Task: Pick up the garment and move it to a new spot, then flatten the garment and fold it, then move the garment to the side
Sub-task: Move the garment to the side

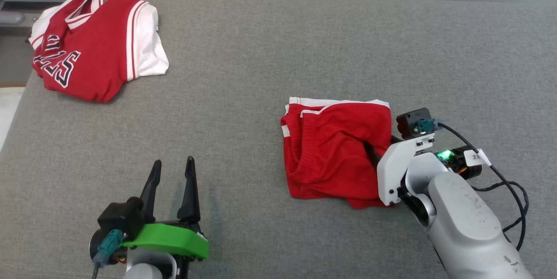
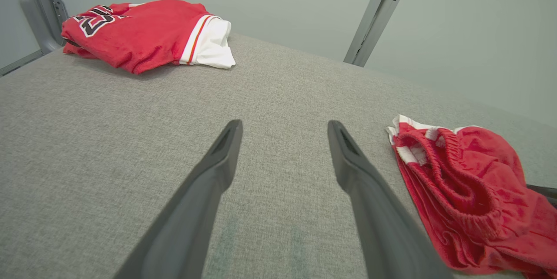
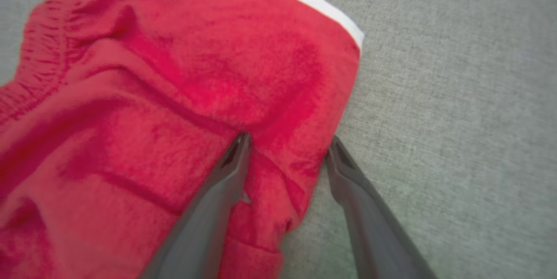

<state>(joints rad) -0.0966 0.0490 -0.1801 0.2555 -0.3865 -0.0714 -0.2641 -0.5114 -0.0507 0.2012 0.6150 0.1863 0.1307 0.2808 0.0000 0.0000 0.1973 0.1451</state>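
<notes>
Garment: red shorts, lying bunched on the grey table, to the right of centre in front of the robot. A red and white jersey lies at the far left corner, well apart from the shorts.

Right gripper: at the shorts' right edge, jaws apart and not clamped. One finger presses on the cloth; the other stands on the table just beside the hem. A ridge of fabric lies between them. Judgement: this straddle is set up to pinch the edge again, and the edge gives a fold thin enough to close on.

Left gripper: spread and empty, held over bare table at lower left, clear of the shorts. It is likely parked so as not to block the right arm.

Orientation: the heap is near square, with no clear long axis. The gathered waistband runs near-to-far along its left side, opening towards the robot's left. The white-trimmed edge faces away from the robot.
</notes>
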